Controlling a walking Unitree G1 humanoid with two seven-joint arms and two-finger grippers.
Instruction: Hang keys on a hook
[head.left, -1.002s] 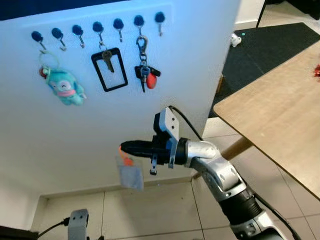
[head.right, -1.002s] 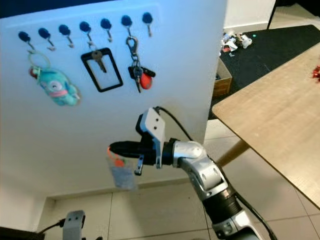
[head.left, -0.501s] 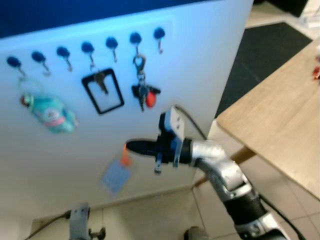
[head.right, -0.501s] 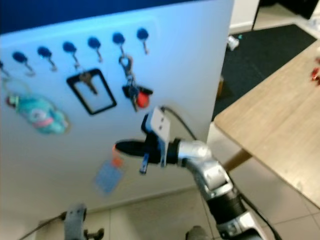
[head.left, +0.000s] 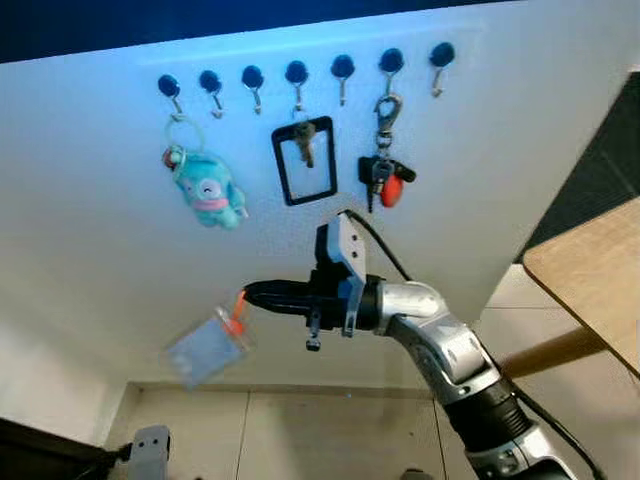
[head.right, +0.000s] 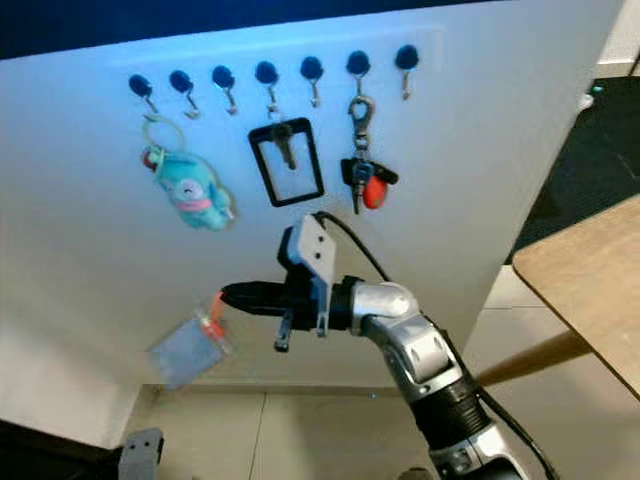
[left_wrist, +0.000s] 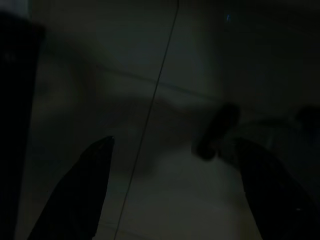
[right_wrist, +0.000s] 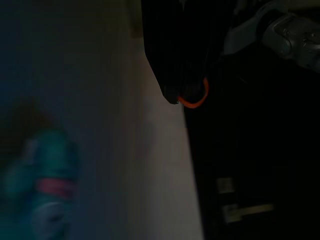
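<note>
My right gripper (head.left: 248, 293) points at the white board (head.left: 120, 250), below the row of blue-knobbed hooks (head.left: 296, 73). It is shut on the orange loop (right_wrist: 195, 100) of a key tag. The tag's blue-grey card (head.left: 205, 347) dangles tilted below and to the left of the fingertips. A teal plush keychain (head.left: 207, 190), a black frame with a key (head.left: 303, 160) and a key bunch with a red fob (head.left: 385, 180) hang on three hooks. The other hooks, such as the far right one (head.left: 441, 55), are bare. In the dark left wrist view my left gripper (left_wrist: 174, 141) is open.
A wooden table (head.left: 595, 275) with a slanted leg (head.left: 545, 352) stands at the right, close to my right arm. Dark carpet (head.left: 610, 150) lies behind it. Tiled floor (head.left: 330, 440) runs along the foot of the board.
The camera has turned, so the board and hooks now sit further right in the picture. The card has swung out to the left under the fingertips. My right gripper still holds the loop.
</note>
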